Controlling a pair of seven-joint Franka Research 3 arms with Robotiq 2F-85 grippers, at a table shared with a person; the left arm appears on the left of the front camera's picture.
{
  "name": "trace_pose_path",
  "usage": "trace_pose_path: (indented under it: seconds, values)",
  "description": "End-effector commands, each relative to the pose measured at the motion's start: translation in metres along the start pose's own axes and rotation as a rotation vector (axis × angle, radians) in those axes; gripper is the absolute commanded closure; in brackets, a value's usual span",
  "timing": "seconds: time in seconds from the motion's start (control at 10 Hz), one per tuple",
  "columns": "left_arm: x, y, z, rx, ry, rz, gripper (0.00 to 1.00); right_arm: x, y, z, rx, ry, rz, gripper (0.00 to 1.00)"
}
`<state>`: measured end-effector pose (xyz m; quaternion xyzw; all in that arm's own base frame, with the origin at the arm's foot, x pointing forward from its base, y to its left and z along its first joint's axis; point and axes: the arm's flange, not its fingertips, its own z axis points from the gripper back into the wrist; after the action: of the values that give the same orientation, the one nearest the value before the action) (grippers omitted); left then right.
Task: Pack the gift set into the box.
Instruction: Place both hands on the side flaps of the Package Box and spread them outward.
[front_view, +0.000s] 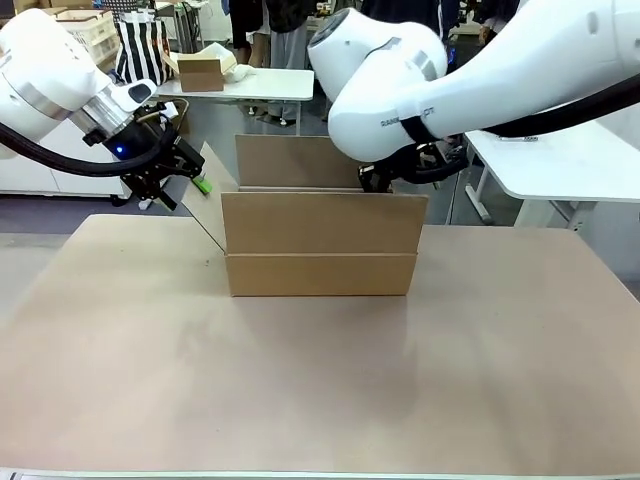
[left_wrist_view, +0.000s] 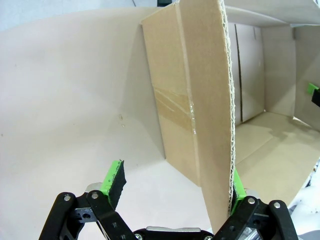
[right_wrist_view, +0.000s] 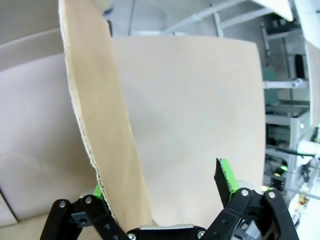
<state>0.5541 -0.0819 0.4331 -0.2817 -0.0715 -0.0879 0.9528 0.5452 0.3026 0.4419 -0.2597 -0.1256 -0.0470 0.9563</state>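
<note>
The box, a large plain brown carton, stands on the middle of the table with its flaps raised. My left gripper is at the box's left flap. In the left wrist view that gripper is open and straddles the flap's edge, which lies against the right finger. My right gripper reaches in at the box's right rear. It is open around another flap, which runs close to its left finger. The box's floor looks bare. The gift set is out of view.
The brown tabletop spreads wide in front of the box. Behind stand a white table carrying a small brown carton with white paper, and another white table at the right.
</note>
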Motion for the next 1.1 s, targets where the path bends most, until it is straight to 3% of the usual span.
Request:
trace_pose_path:
  seconds: [0.0,0.4,1.0]
  values:
    - [-0.002,-0.002,0.002,0.014,0.001,0.01,0.0,-0.015,-0.027,-0.01,0.095,0.008,0.027,0.0]
    - [-0.002,-0.002,0.002,0.014,0.001,0.01,0.0,-0.014,-0.067,-0.037,0.275,-0.006,0.016,0.0]
    - [-0.002,-0.002,0.002,0.014,0.001,0.01,0.0,-0.007,-0.131,-0.094,0.64,-0.025,0.06,0.0]
